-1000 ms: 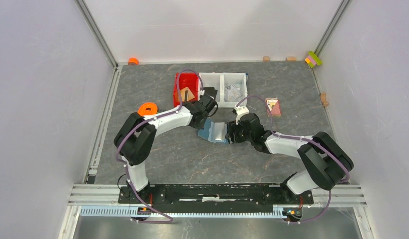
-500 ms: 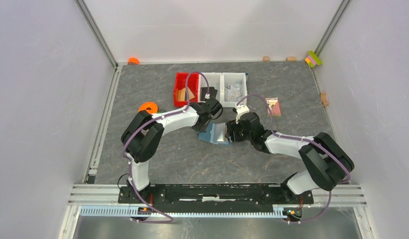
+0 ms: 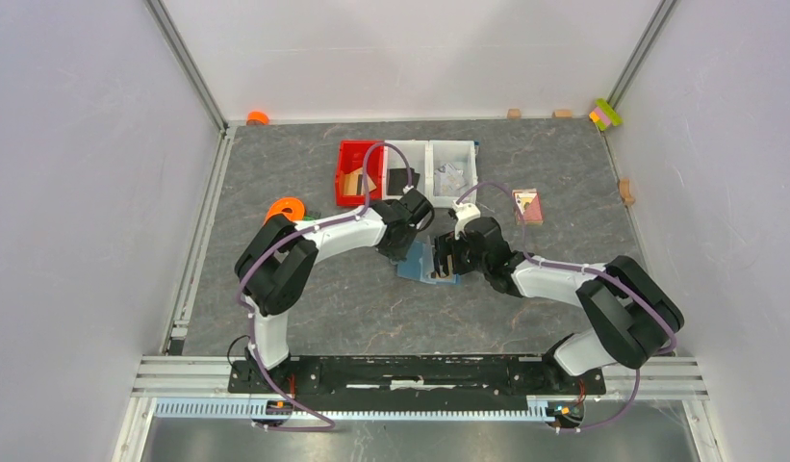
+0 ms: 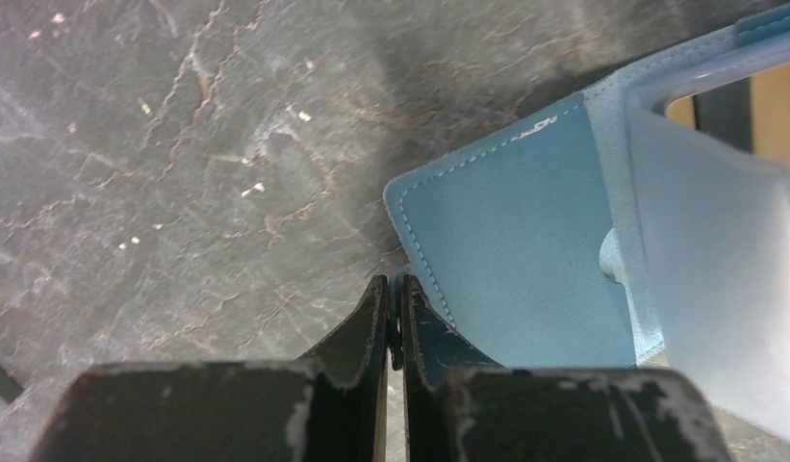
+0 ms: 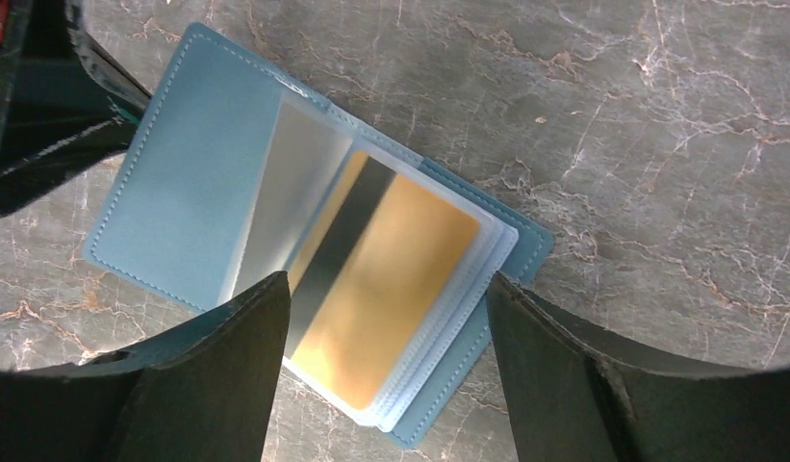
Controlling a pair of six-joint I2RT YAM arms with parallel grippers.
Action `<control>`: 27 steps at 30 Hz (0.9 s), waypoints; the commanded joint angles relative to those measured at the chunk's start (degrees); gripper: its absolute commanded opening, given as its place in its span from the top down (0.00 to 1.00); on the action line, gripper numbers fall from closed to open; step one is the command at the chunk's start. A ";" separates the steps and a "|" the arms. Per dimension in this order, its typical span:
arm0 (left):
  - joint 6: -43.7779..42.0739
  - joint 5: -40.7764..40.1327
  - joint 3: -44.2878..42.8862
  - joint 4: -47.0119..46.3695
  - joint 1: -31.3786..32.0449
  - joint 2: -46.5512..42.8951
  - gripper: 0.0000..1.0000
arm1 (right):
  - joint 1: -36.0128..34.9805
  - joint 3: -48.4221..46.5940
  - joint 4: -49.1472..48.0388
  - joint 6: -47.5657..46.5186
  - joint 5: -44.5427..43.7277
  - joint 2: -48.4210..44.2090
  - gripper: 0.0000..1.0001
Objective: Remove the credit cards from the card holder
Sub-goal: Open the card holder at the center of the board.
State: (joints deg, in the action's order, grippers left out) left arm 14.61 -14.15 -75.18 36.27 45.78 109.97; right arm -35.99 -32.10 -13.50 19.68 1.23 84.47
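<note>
The steel-blue card holder (image 3: 420, 267) lies open on the table between my grippers. In the right wrist view its paler left cover (image 5: 179, 183) is flat, and a tan-gold credit card (image 5: 400, 279) with a dark stripe sits in the top clear sleeve. My right gripper (image 5: 386, 318) is open and hovers over that card, one finger on each side, holding nothing. My left gripper (image 4: 394, 300) is shut beside the edge of the card holder's left cover (image 4: 506, 250). Its fingers also show at the top left of the right wrist view (image 5: 44, 115).
A red bin (image 3: 346, 166) with tan flat pieces and two white bins (image 3: 427, 154) stand just behind the grippers. One white bin holds a dark flat piece. An orange roll (image 3: 287, 209) lies at the left and a small pink-tan object (image 3: 527, 205) at the right.
My left gripper moved a little beside the card holder's left cover. The card holder now lies flatter and more open, slightly further right, under my right gripper.
</note>
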 commanded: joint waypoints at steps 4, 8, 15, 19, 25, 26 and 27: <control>-2.57 9.66 1.29 -7.08 0.28 -2.99 0.85 | -0.22 -0.52 -2.41 -0.16 2.14 -0.18 0.19; -2.22 12.29 2.92 -9.75 0.14 -4.86 0.77 | -0.40 -2.64 0.87 -0.16 1.11 2.11 0.14; -0.20 16.33 7.46 -15.53 -0.97 -9.80 0.46 | -0.93 -4.33 3.75 -0.20 -0.71 3.55 0.02; 1.78 19.49 9.86 -18.05 -3.14 -11.52 0.39 | -1.34 -4.68 4.17 -0.52 -0.62 3.98 0.02; 5.36 25.20 14.13 -23.67 -6.56 -14.69 0.30 | -2.81 -7.56 8.70 -1.78 -3.13 5.98 0.02; 5.92 26.08 14.99 -24.77 -7.08 -15.30 0.27 | -3.27 -8.24 9.47 -2.19 -3.91 6.39 0.02; 6.85 26.69 15.88 -25.72 -7.71 -15.91 0.24 | -3.62 -8.65 10.11 -2.27 -5.14 6.66 0.02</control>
State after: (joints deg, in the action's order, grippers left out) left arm 16.78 6.87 -61.63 18.22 39.66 98.28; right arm -37.56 -38.00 -8.51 18.48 -2.20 88.90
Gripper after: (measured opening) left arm 0.719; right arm 0.979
